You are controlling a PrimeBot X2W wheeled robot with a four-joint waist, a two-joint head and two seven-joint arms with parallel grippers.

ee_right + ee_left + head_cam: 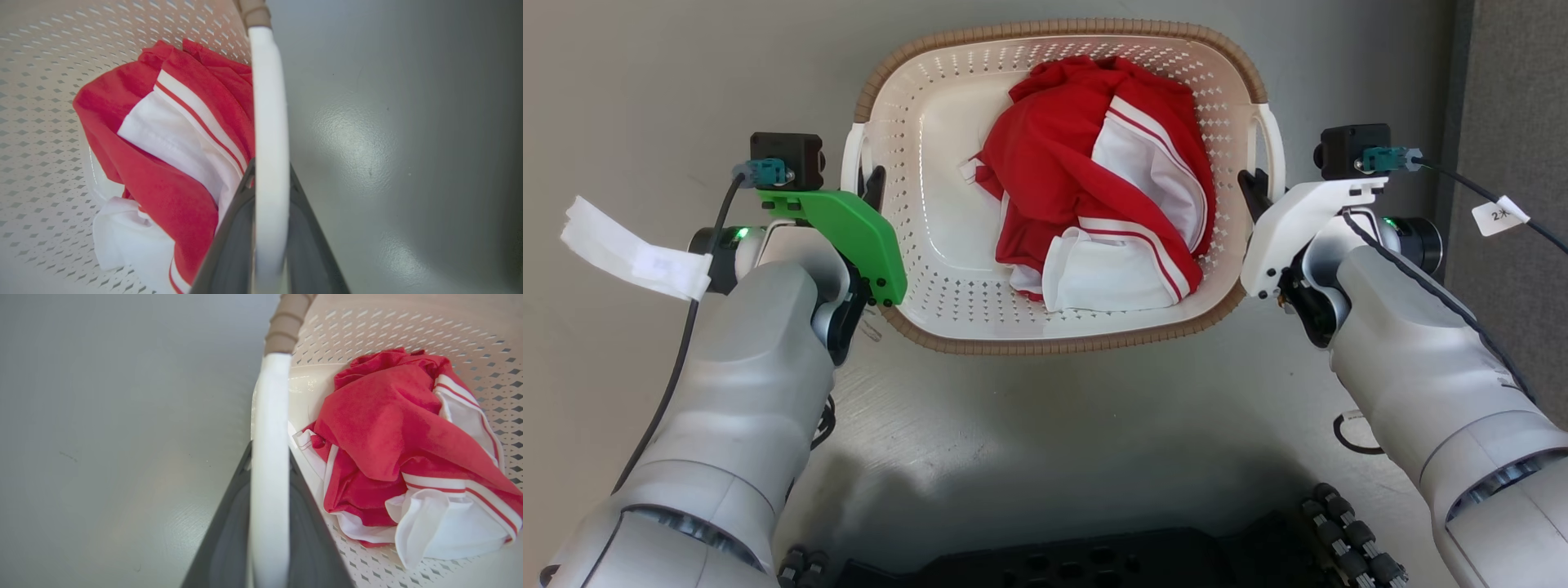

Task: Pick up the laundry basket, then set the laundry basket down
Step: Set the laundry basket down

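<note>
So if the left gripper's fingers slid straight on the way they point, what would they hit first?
The left gripper straddles the white handle of the laundry basket; straight ahead, its fingers would probably run up against the grey table top beneath that handle. Depth is hard to judge.

We read one marking: a small white tag on the black cable at the right carries a handwritten "2-", followed by a character we cannot make out. The white tape flag on the left cable is too blurred to read.
</note>
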